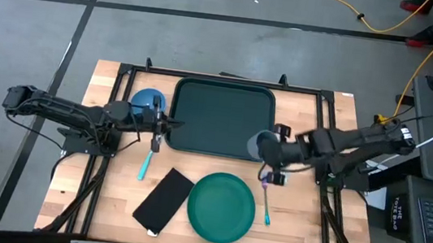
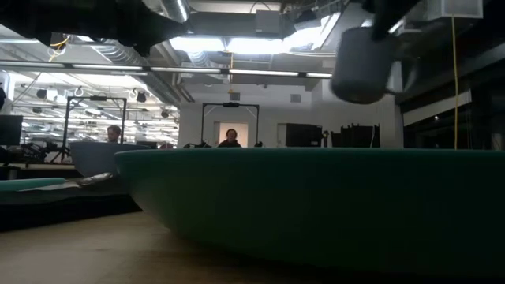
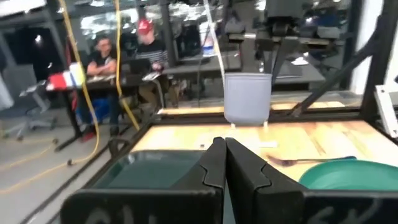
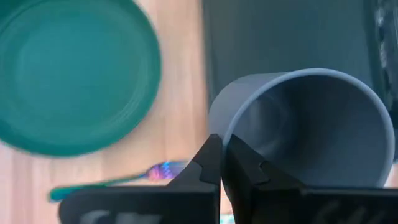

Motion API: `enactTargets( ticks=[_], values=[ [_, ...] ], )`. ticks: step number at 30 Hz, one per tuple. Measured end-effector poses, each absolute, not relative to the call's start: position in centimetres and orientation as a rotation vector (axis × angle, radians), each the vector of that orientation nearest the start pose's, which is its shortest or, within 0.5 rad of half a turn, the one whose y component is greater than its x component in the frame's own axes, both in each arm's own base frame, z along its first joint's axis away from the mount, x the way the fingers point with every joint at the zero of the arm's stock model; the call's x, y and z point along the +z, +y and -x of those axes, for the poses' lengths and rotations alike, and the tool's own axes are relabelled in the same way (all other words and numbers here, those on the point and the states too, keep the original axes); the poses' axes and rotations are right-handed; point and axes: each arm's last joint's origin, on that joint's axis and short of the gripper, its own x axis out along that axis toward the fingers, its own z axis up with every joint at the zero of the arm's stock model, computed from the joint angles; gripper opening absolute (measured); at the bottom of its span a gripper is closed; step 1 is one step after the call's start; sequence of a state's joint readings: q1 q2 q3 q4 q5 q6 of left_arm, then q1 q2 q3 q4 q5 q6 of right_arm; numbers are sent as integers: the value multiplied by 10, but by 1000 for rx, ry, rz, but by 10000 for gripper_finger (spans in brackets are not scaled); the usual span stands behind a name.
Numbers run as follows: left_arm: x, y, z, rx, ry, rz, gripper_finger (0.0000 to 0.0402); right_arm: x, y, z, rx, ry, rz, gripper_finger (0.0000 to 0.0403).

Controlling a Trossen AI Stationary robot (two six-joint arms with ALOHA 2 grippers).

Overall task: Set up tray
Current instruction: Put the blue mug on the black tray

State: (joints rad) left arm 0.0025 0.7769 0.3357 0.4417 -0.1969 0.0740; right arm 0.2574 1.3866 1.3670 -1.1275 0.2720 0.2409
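Centrally in the upper half of the high view lies the large dark green rectangular plastic tray [image 1: 221, 118], smooth, with rounded corners and a raised rim, flat on the pale wooden plank table [image 1: 293, 237]. At the tray's right edge the right gripper [image 1: 272, 152] pinches the rim of a plain grey plastic cup [image 1: 261, 144], one finger inside the wall and one outside; the low view shows the cup [image 2: 364, 65] lifted well clear of the table, in the upper right of the frame. The right wrist view looks into the cup's [image 4: 311, 124] smooth, round open mouth, with the tray beneath it. The left gripper [image 1: 159, 121] sits at the tray's left edge, its two dark fingers [image 3: 211, 165] pressed together with nothing between them. Just left of that gripper is a round blue bowl [image 1: 148, 101], and below it a slim teal utensil [image 1: 146, 164] lies on the wood. In the lower middle rests a round green plastic plate [image 1: 221, 208] with a shallow rim, a flat black rectangle [image 1: 163, 200] lying slanted to its left and a teal-handled fork [image 1: 266, 206] to its right. Beyond the table, the left wrist view shows seated people [image 3: 124, 59] at desks.
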Motion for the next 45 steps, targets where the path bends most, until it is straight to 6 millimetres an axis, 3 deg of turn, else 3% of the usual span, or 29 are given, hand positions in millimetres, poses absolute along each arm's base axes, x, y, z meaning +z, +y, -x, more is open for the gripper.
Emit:
enactTargets(
  ticks=[6,13,20,27,31,36,45],
  values=[
    [262,8,-185,259,187,-20,2,323,34,-275,-82,1069,153,10],
    [297,8,-199,262,326,-61,2,310,20,-297,-13,1137,225,10],
    [325,14,-222,303,457,-42,2,321,19,-324,40,1146,317,10],
    [351,34,-244,324,646,66,2,323,21,-350,89,1196,387,10],
    [366,44,-254,318,669,109,2,322,22,-360,108,1213,413,10],
    [375,54,-263,310,684,152,2,324,22,-363,116,1209,426,10],
    [366,57,-273,273,712,277,39,325,21,-363,105,1211,458,10]
  ],
)
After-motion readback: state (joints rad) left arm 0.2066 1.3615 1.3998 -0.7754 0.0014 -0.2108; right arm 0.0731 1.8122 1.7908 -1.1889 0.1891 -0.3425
